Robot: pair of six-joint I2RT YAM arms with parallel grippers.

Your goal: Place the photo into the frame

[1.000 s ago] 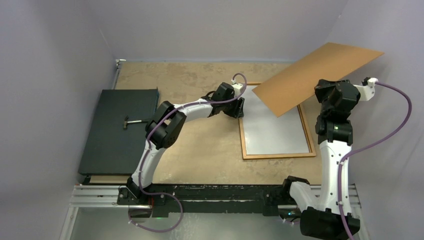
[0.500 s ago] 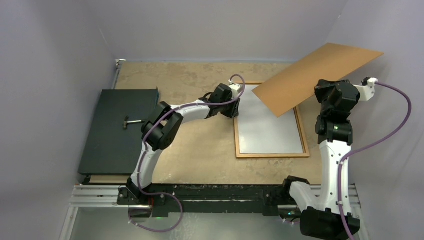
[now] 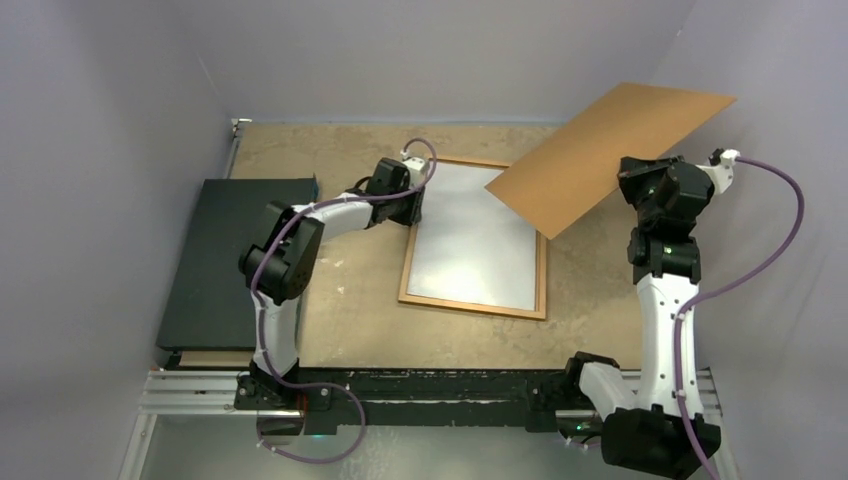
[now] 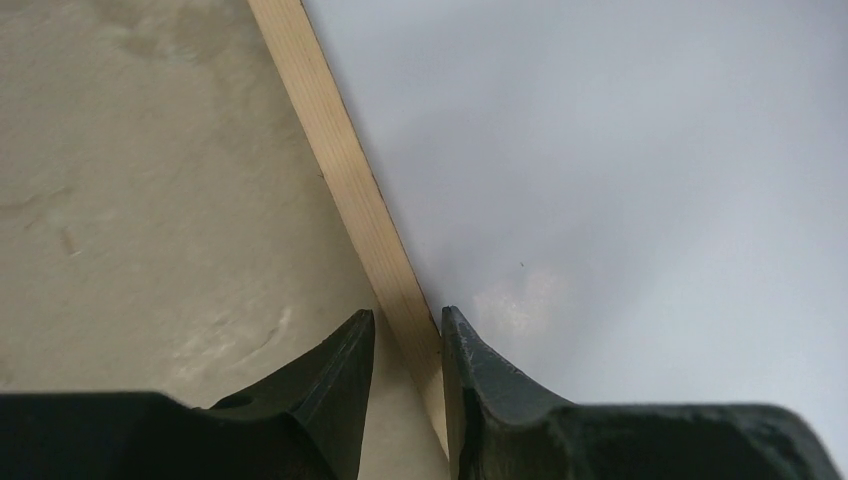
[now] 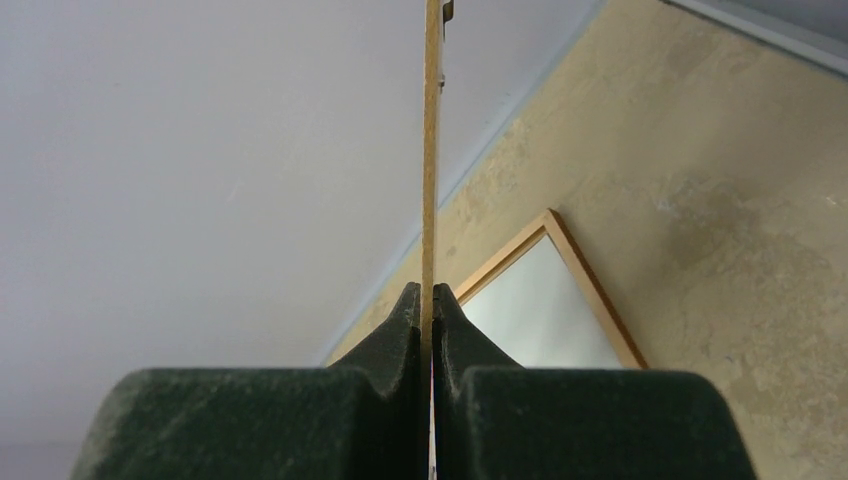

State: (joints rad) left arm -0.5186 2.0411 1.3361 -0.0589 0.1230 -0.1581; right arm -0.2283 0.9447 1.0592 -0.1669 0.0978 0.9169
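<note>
Tan mottled table [image 3: 350, 300], lilac-grey walls on three sides. Thin orange-brown wooden rectangular picture frame [image 3: 475, 240] lies flat mid-table, long sides running near-to-far, slightly skewed. Inside of it reads as a plain pale grey sheet; can't tell pane from anything under it.

Left gripper [image 3: 412, 205] is at the frame's left long rail, close to the far-left corner. Left wrist view: left gripper [image 4: 408, 325] straddles the light wood rail [image 4: 340, 170], one finger on the table side, the other on the pale inner side, both closed in against the wood, so pinching the rail. Left arm reaches across from its base, elbow up over the table's left half.

Right gripper [image 3: 627, 168] is up in the air right of the frame and clamps a plain brown flat rectangular backing board [image 3: 610, 150] by its near-right edge. Board is tilted and clear of the table; from above, its lower-left corner overlaps the frame's far-right corner. Right wrist view: right gripper [image 5: 430, 295] is pressed tight on the board [image 5: 431, 150], seen edge-on as a thin vertical strip, with a frame corner [image 5: 548, 222] on the table below.

Dark flat rectangular box [image 3: 235, 260] sits at the table's left side, well apart from the frame.
</note>
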